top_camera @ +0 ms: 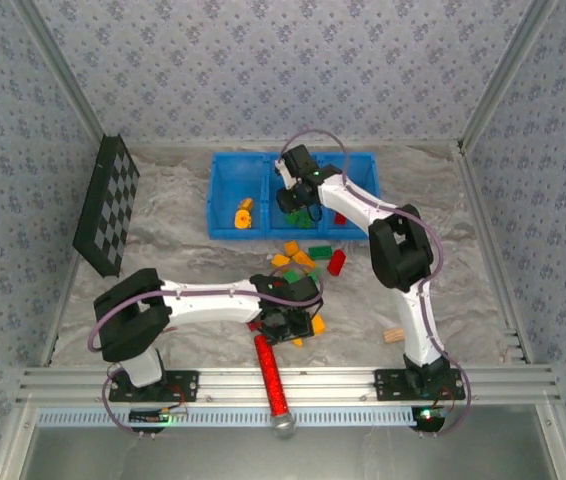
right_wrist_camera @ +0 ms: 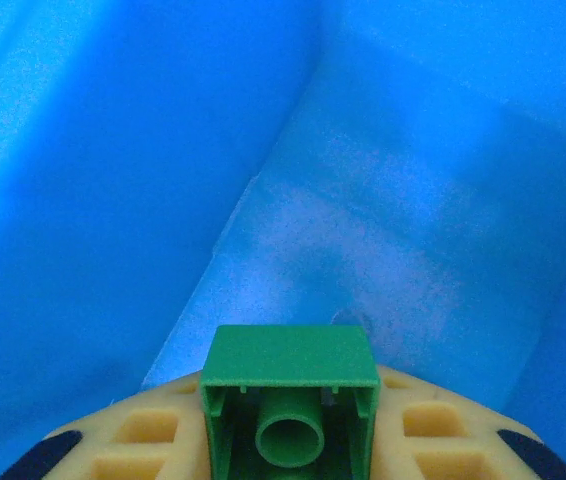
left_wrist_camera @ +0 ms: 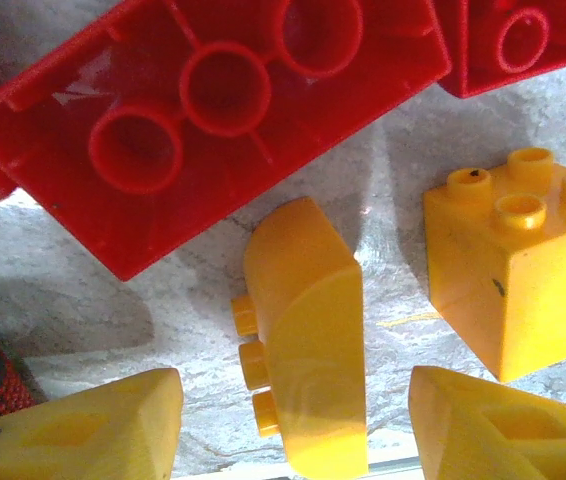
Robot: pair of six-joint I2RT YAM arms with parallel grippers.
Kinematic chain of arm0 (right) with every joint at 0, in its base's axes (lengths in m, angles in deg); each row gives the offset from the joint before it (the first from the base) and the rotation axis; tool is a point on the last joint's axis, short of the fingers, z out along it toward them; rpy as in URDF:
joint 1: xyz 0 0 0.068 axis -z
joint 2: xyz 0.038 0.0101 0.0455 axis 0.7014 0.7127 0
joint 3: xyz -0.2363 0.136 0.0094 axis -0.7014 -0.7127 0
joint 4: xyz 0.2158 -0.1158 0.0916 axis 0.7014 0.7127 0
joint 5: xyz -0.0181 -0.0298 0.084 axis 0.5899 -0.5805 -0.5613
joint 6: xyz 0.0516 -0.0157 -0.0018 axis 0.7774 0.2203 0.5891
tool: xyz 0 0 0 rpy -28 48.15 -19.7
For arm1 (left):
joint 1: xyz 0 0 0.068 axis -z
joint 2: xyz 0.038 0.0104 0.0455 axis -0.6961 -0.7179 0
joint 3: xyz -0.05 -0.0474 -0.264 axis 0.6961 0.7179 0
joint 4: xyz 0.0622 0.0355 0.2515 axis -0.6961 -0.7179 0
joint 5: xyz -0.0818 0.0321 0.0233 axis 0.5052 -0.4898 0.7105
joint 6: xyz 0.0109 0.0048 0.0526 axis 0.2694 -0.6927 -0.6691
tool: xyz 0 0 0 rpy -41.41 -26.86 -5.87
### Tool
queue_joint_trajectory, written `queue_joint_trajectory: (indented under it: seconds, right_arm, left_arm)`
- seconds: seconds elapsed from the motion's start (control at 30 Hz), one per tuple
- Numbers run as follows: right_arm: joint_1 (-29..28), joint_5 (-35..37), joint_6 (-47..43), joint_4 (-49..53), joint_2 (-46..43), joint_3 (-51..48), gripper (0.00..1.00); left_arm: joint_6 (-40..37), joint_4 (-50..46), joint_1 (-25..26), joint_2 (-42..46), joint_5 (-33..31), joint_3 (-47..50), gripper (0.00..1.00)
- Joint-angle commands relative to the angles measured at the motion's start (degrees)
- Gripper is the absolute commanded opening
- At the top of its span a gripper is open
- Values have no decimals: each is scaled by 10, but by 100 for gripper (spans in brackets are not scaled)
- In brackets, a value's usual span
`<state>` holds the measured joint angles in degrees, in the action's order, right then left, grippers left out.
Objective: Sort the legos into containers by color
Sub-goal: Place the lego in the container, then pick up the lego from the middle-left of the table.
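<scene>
Top external view: blue bin (top_camera: pixel 225 230), three compartments in a row, at the far side of the counter (top_camera: pixel 183 265). The left compartment holds yellow-orange legos (top_camera: pixel 244 213). Right hand (top_camera: pixel 296 197) is over the middle compartment. Loose legos (top_camera: pixel 305 258), mixed colours, lie just before the bin. Left hand (top_camera: pixel 288 322) is at the pile's near edge.

Left wrist view: fingers (left_wrist_camera: pixel 83 425) apart, with a curved yellow brick (left_wrist_camera: pixel 308 340) between them, clear of both. A large red brick (left_wrist_camera: pixel 213 110) lies beyond and a square yellow brick (left_wrist_camera: pixel 513 270) beside.

Right wrist view: right hand letting go of a green brick (right_wrist_camera: pixel 290 370), inside a blue compartment.
</scene>
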<state>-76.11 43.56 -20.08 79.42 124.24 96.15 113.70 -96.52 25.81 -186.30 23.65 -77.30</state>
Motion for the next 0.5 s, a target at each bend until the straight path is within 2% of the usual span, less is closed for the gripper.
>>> queue_joint_trajectory:
  seconds: [0.0,0.17,0.3,0.47]
  right_arm:
    - [2,5,-17,10,7,11,36]
    - [2,-3,-19,15,13,17,41]
    - [5,-14,-23,30,14,30,50]
    - [7,-16,-31,45,-19,31,59]
  left_arm:
    - [14,-12,5,-14,6,-16,59]
    - [13,-11,5,-32,10,-18,54]
    - [12,-12,5,-38,10,-15,49]
    - [12,-11,6,-36,5,-5,35]
